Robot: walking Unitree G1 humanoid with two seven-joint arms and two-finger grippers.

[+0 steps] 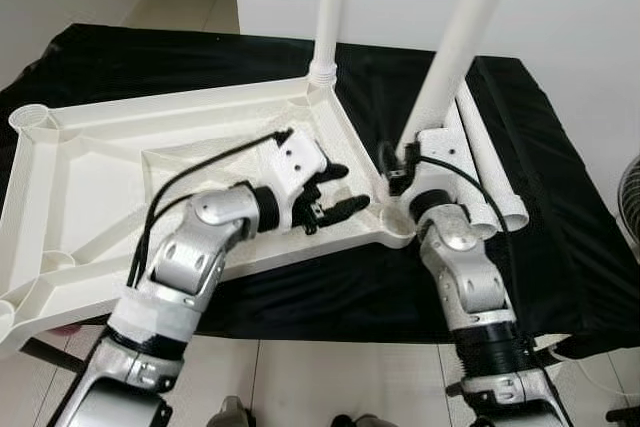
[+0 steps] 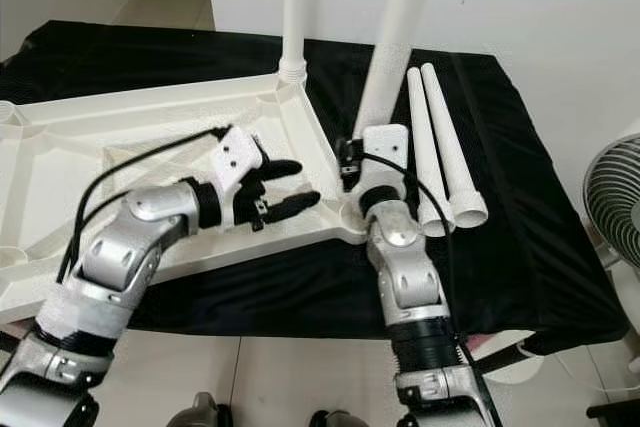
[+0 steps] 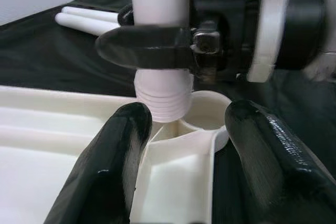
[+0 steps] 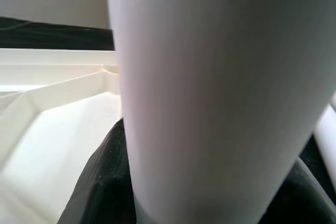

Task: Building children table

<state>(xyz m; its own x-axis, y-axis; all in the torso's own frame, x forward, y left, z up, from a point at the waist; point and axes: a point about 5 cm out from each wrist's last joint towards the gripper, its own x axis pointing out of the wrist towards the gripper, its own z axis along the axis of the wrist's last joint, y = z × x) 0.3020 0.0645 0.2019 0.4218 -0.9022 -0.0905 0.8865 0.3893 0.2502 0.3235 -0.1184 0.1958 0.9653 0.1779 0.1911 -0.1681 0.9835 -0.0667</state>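
Head views: lying upside down on the black cloth [image 1: 560,247], tabletop [image 1: 90,187] carrying one leg [image 1: 328,7] already upright; right gripper [image 1: 403,169] clamping second leg [image 1: 455,47] at the near corner socket [image 1: 395,225]; left gripper [image 1: 335,192] hovering open beside it; two spare legs [image 2: 440,157] waiting.

Left wrist: threaded end [image 3: 163,103] hanging tilted, not seated.

Right wrist: fingers [image 4: 100,182] gripping the leg.

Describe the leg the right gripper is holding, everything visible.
The white leg is a smooth plastic-looking tube with a ribbed, threaded lower end. It leans rather than standing straight, its tip at the tabletop's near corner socket, not seated. The right gripper is clamped around it just above the threads.
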